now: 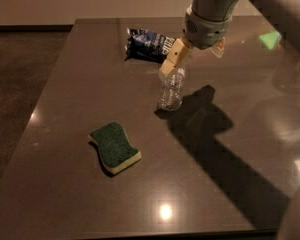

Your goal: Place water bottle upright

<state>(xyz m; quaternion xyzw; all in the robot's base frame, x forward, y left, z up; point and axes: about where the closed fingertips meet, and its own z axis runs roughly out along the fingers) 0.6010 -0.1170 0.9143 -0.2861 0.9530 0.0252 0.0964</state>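
Observation:
The water bottle (170, 91) is a small clear ribbed plastic bottle standing upright on the dark table (80, 84), neck up. My gripper (196, 54) hangs just above the bottle's neck end. It is open: one tan finger (174, 59) covers the cap end of the bottle, and the other shows behind the wrist to the right. Nothing is held between the fingers. The cap is hidden by the finger.
A dark blue snack bag (149, 44) lies just behind the bottle. A green and yellow sponge (115, 147) lies front left. The arm's shadow (210, 134) falls across the table to the right. The table's left edge drops to dark floor.

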